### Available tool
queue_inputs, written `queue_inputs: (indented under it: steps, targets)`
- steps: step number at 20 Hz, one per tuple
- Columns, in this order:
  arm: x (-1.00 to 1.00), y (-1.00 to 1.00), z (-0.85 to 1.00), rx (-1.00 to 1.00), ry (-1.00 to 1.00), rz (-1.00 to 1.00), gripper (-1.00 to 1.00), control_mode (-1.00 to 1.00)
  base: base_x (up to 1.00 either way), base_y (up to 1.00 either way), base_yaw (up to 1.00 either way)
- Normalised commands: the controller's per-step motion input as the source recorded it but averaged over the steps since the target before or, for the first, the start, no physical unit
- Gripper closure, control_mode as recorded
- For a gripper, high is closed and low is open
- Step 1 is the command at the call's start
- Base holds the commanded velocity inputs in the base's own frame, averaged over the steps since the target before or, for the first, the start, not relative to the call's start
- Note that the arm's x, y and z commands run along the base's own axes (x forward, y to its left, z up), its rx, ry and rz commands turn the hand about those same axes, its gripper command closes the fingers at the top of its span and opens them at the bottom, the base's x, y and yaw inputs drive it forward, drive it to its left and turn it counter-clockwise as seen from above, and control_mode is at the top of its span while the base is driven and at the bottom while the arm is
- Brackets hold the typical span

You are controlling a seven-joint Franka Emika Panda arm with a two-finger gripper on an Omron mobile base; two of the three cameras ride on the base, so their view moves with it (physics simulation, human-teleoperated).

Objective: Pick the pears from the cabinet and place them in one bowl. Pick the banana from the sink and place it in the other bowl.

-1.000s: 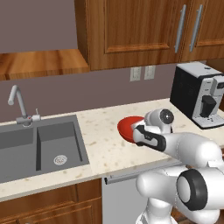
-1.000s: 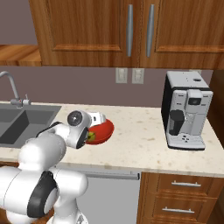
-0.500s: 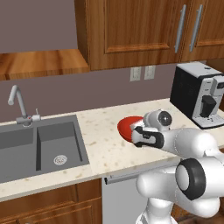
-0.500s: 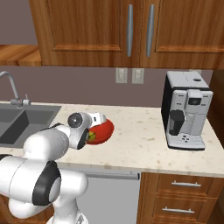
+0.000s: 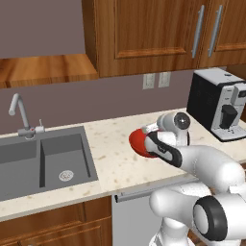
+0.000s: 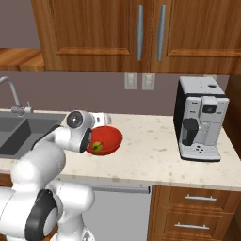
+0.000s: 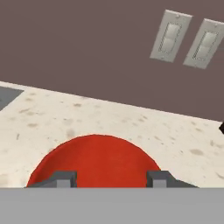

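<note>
Gripper fingertips are seen parted, nothing between them, low in the hand view over the glossy red round bowl, set on the speckled cream counter, with a yellow-green pear inside.

A black-and-white coffee machine stands at the right end of the speckled beige worktop, against the brown-grey wall — two white wall outlets sit just left of it. Wooden drawers with metal handles lie below the worktop.
</note>
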Motion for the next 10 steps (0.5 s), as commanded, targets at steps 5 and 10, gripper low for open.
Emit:
queue_inputs:
  steps: [5,10]
  targets:
    - [-0.46,-0.04,0.42,0.08,0.16,-0.06,-1.0,-1.0,0.0,0.0,0.0]
    - [-0.77,-0.12,-0.24,0.02,0.1,0.0,-1.0,-1.0,0.0,0.0,0.0]
